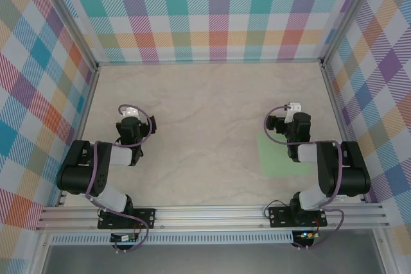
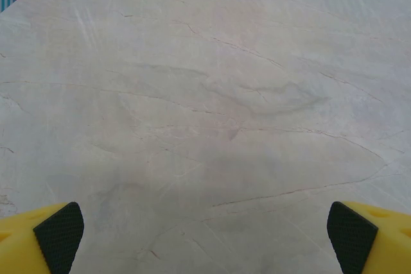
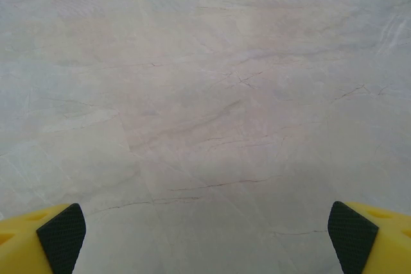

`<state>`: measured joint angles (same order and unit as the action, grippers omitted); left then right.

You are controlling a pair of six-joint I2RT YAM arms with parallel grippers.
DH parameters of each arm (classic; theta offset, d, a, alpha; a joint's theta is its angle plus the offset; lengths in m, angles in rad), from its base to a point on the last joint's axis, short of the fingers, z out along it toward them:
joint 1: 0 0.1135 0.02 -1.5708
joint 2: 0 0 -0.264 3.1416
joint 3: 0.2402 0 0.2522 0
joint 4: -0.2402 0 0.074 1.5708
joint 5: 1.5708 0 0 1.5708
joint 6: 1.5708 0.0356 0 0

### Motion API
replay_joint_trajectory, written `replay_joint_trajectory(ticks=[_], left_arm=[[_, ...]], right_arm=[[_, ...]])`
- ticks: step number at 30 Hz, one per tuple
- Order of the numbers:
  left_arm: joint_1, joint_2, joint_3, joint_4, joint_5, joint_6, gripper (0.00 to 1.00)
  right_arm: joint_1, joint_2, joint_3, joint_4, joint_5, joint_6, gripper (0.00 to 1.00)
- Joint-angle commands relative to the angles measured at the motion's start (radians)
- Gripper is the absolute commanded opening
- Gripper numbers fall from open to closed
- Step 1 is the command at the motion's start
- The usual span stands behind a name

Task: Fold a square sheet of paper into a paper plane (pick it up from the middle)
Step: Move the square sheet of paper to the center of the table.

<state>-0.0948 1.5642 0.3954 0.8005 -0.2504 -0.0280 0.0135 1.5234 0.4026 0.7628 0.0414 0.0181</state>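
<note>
The square sheet of paper (image 1: 276, 155), pale green and flat, lies on the table at the right, partly hidden under my right arm. My right gripper (image 1: 294, 108) hovers just beyond the sheet's far edge; its yellow fingers (image 3: 61, 239) with black pads stand wide apart over bare marble, holding nothing. My left gripper (image 1: 130, 112) is far to the left of the sheet. Its fingers (image 2: 59, 239) are spread wide as well, with only tabletop between them.
The beige marble table (image 1: 205, 107) is walled by checked panels at the back (image 1: 212, 11) and on both sides. An aluminium rail (image 1: 212, 216) carrying both arm bases runs along the near edge.
</note>
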Motion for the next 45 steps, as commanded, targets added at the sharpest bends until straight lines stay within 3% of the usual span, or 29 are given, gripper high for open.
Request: replay_joint_trajectory(ticks=[1, 18, 25, 28, 35, 40, 42, 45], left_arm=[[0.007, -0.004, 0.007, 0.034, 0.014, 0.019, 1.00], [0.007, -0.007, 0.003, 0.041, 0.020, 0.022, 1.00], [0.007, -0.011, 0.005, 0.029, 0.175, 0.086, 1.00], [0.007, -0.018, -0.008, 0.052, 0.190, 0.091, 1.00], [0.003, -0.011, -0.001, 0.040, 0.121, 0.070, 1.00], [0.004, -0.119, -0.021, -0.020, 0.102, 0.057, 1.00], [0.006, -0.234, 0.004, -0.170, 0.060, 0.005, 1.00], [0.013, -0.396, 0.037, -0.368, 0.045, -0.062, 1.00]], right_arm=[[-0.003, -0.004, 0.019, 0.024, 0.000, 0.011, 1.00], [-0.003, -0.004, 0.019, 0.024, -0.001, 0.011, 1.00], [-0.010, -0.003, 0.020, 0.021, -0.021, 0.013, 1.00], [-0.013, 0.001, 0.025, 0.017, -0.062, -0.001, 1.00], [-0.013, 0.001, 0.022, 0.020, -0.063, -0.006, 1.00], [0.003, -0.030, 0.022, -0.002, -0.071, -0.029, 1.00], [0.011, -0.093, 0.046, -0.098, -0.046, -0.024, 1.00], [0.011, -0.177, 0.198, -0.520, 0.028, 0.067, 1.00]])
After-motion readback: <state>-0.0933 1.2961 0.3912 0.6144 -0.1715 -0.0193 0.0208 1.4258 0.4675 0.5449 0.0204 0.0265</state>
